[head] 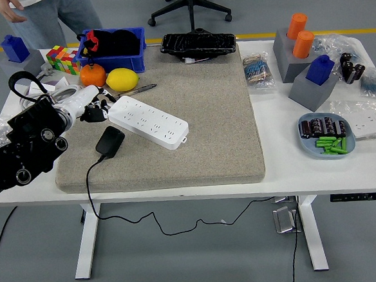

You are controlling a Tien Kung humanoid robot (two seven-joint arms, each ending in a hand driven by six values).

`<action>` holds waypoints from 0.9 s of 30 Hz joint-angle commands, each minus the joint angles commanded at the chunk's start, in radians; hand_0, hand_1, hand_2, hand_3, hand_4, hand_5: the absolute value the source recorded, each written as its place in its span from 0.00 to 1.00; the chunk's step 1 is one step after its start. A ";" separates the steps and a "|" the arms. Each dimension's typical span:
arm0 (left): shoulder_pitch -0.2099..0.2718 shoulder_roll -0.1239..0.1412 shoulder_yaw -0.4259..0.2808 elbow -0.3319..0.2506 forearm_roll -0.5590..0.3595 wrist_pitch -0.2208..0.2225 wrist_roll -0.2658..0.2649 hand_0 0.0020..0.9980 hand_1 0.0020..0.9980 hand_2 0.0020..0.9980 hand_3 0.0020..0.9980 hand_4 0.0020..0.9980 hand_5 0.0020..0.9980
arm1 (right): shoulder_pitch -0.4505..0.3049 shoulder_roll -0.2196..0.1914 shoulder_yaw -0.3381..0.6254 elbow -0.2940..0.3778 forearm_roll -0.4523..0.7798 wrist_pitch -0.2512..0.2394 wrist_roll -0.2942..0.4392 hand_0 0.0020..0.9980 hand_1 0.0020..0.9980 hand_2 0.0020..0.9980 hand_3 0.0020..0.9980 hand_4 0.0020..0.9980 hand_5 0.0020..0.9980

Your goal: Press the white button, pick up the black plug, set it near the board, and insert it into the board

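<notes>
We are at the first step: our left hand [94, 111], fingers curled and holding nothing, sits just beside the far-left end of the white power strip [148, 122], about where its button would be. The black plug [110, 140] lies ungrasped on the mat [205, 114], so picking, placing and inserting remain.

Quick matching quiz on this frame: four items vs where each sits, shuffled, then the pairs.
Items:
1. black plug
2. lemon
3. left hand
4. green pieces

Places:
A. in the blue dish at right
B. at the power strip's left end
C. on the mat, in front of the strip
D. beside the orange

Pairs: 1-C, 2-D, 3-B, 4-A
</notes>
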 joint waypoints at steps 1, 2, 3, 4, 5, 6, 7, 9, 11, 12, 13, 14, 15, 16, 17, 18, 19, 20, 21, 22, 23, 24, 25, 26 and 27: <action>-0.004 -0.007 0.007 0.009 -0.005 0.000 0.000 0.00 0.00 0.10 0.75 0.00 0.00 | 0.000 0.000 0.000 0.000 0.000 0.000 0.000 0.68 0.62 0.59 0.57 0.65 0.35; -0.007 -0.013 0.012 0.015 -0.008 0.000 0.001 0.00 0.00 0.10 0.75 0.00 0.00 | -0.001 0.000 0.000 -0.001 0.000 0.000 0.000 0.68 0.62 0.59 0.57 0.65 0.35; -0.013 -0.025 0.020 0.027 -0.014 0.000 0.002 0.00 0.00 0.09 0.75 0.00 0.00 | -0.001 0.000 -0.001 -0.001 0.001 0.000 0.000 0.68 0.62 0.59 0.57 0.65 0.35; -0.016 -0.031 0.024 0.031 -0.016 0.000 0.003 0.00 0.00 0.09 0.75 0.00 0.00 | -0.002 0.000 -0.001 -0.001 0.001 0.000 0.000 0.68 0.62 0.59 0.57 0.65 0.35; -0.020 -0.038 0.031 0.037 -0.019 0.001 0.003 0.00 0.00 0.09 0.75 0.00 0.00 | -0.003 0.000 -0.002 -0.001 0.001 0.000 0.001 0.68 0.62 0.59 0.57 0.65 0.35; -0.026 -0.048 0.040 0.045 -0.025 0.002 0.002 0.00 0.00 0.09 0.75 0.00 0.00 | -0.003 0.000 -0.003 -0.001 0.002 0.000 0.001 0.68 0.62 0.59 0.57 0.65 0.35; -0.031 -0.056 0.047 0.053 -0.030 0.002 0.002 0.00 0.00 0.09 0.75 0.00 0.00 | -0.003 0.000 -0.004 -0.002 0.002 0.000 0.001 0.68 0.62 0.59 0.57 0.65 0.35; -0.040 -0.072 0.062 0.072 -0.038 0.002 0.004 0.00 0.00 0.09 0.75 0.00 0.00 | -0.002 -0.001 -0.005 -0.002 0.002 0.000 0.001 0.68 0.62 0.59 0.57 0.65 0.35; -0.049 -0.088 0.084 0.093 -0.049 0.003 0.005 0.00 0.00 0.09 0.75 0.00 0.00 | -0.001 0.000 -0.008 0.000 0.005 0.000 0.001 0.68 0.62 0.59 0.57 0.65 0.35; -0.052 -0.093 0.092 0.099 -0.052 0.003 0.006 0.00 0.00 0.09 0.75 0.00 0.00 | -0.001 0.001 -0.009 0.001 0.006 0.000 0.001 0.68 0.62 0.59 0.57 0.65 0.35; -0.054 -0.097 0.100 0.105 -0.055 0.004 0.007 0.00 0.00 0.09 0.75 0.00 0.00 | -0.001 0.001 -0.009 0.001 0.007 0.000 0.001 0.68 0.62 0.59 0.57 0.65 0.35; -0.058 -0.104 0.112 0.116 -0.056 0.006 0.008 0.00 0.00 0.09 0.75 0.00 0.00 | -0.001 0.002 -0.010 0.001 0.006 0.000 0.001 0.68 0.62 0.59 0.57 0.65 0.35; -0.060 -0.108 0.118 0.123 -0.058 0.006 0.009 0.00 0.00 0.09 0.75 0.00 0.00 | -0.001 0.002 -0.010 0.000 0.006 0.000 0.001 0.68 0.62 0.59 0.57 0.65 0.35; -0.063 -0.112 0.127 0.131 -0.059 0.007 0.011 0.00 0.00 0.09 0.75 0.00 0.00 | -0.002 0.003 -0.010 0.000 0.006 0.000 0.001 0.68 0.62 0.59 0.57 0.65 0.35; -0.065 -0.116 0.134 0.139 -0.061 0.008 0.012 0.00 0.00 0.09 0.75 0.00 0.00 | -0.002 0.003 -0.010 0.000 0.006 0.000 0.001 0.68 0.62 0.59 0.57 0.65 0.35; -0.067 -0.119 0.140 0.147 -0.059 0.009 0.014 0.00 0.00 0.09 0.75 0.00 0.00 | -0.003 0.003 -0.010 0.000 0.006 0.000 0.001 0.68 0.62 0.59 0.57 0.65 0.35; -0.070 -0.121 0.145 0.153 -0.058 0.011 0.015 0.00 0.00 0.09 0.75 0.00 0.00 | -0.003 0.003 -0.010 0.000 0.006 0.000 0.001 0.68 0.62 0.59 0.57 0.65 0.35; -0.072 -0.124 0.150 0.159 -0.058 0.013 0.016 0.00 0.00 0.09 0.75 0.00 0.00 | -0.003 0.003 -0.011 0.000 0.007 0.000 0.002 0.68 0.62 0.59 0.57 0.65 0.35; -0.076 -0.128 0.156 0.167 -0.058 0.016 0.017 0.00 0.00 0.09 0.75 0.00 0.00 | -0.004 0.003 -0.010 -0.001 0.006 -0.001 0.002 0.68 0.62 0.59 0.57 0.65 0.35; -0.079 -0.131 0.158 0.173 -0.057 0.018 0.016 0.00 0.00 0.09 0.75 0.00 0.00 | -0.004 0.003 -0.010 -0.001 0.006 -0.001 0.002 0.68 0.62 0.59 0.57 0.65 0.35; -0.081 -0.133 0.160 0.178 -0.056 0.020 0.016 0.00 0.00 0.09 0.75 0.00 0.00 | -0.004 0.003 -0.010 -0.001 0.007 -0.001 0.002 0.68 0.62 0.59 0.57 0.65 0.35; -0.084 -0.137 0.161 0.186 -0.055 0.022 0.017 0.00 0.00 0.09 0.75 0.00 0.00 | -0.004 0.003 -0.011 -0.001 0.008 -0.001 0.002 0.68 0.62 0.59 0.57 0.65 0.35; -0.087 -0.141 0.161 0.193 -0.054 0.026 0.017 0.00 0.00 0.09 0.75 0.00 0.00 | -0.004 0.003 -0.012 -0.001 0.009 -0.001 0.002 0.68 0.62 0.59 0.57 0.65 0.35; -0.089 -0.144 0.162 0.198 -0.052 0.029 0.017 0.00 0.00 0.09 0.75 0.00 0.00 | -0.003 0.003 -0.013 0.000 0.010 -0.001 0.002 0.68 0.62 0.59 0.57 0.65 0.35; -0.091 -0.147 0.162 0.202 -0.051 0.031 0.017 0.00 0.00 0.10 0.75 0.00 0.00 | -0.003 0.003 -0.013 0.000 0.010 -0.001 0.003 0.68 0.62 0.59 0.57 0.65 0.35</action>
